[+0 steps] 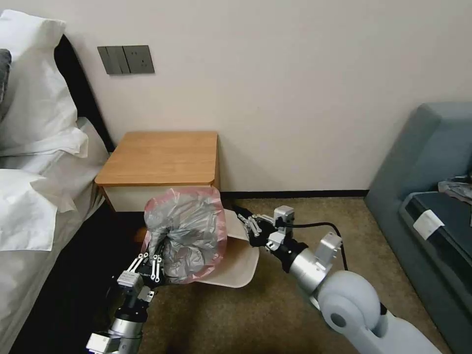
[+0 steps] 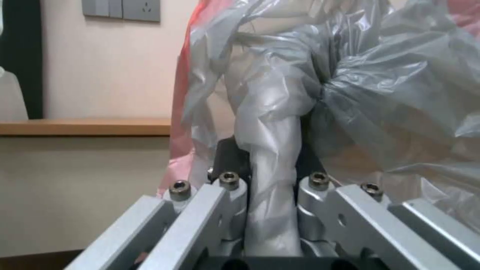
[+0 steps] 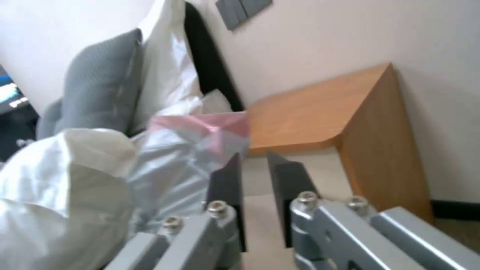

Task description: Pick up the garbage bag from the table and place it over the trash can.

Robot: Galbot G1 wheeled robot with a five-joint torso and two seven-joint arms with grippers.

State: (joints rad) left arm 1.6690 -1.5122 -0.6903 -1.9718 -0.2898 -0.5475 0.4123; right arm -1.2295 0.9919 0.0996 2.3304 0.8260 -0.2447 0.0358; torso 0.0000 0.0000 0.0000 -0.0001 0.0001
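Observation:
The garbage bag (image 1: pixel 189 231), crinkly grey with a pinkish-red rim, hangs bunched over the near left part of the cream trash can (image 1: pixel 241 268) on the carpet. My left gripper (image 1: pixel 147 259) is shut on a twisted fold of the bag (image 2: pixel 380 93) from below; the strand runs between its fingers (image 2: pixel 230 161). My right gripper (image 1: pixel 242 217) is at the can's far right rim, beside the bag's pink edge (image 3: pixel 200 125), with its pads (image 3: pixel 227 180) narrowly parted and nothing between them. The table (image 1: pixel 162 155) stands bare just behind the can.
A bed with white pillows (image 1: pixel 34 147) runs along the left, close to my left arm. A grey-blue sofa (image 1: pixel 432 196) fills the right side. The wall with a grey switch plate (image 1: pixel 125 59) is behind the table. Open carpet (image 1: pixel 344 216) lies right of the can.

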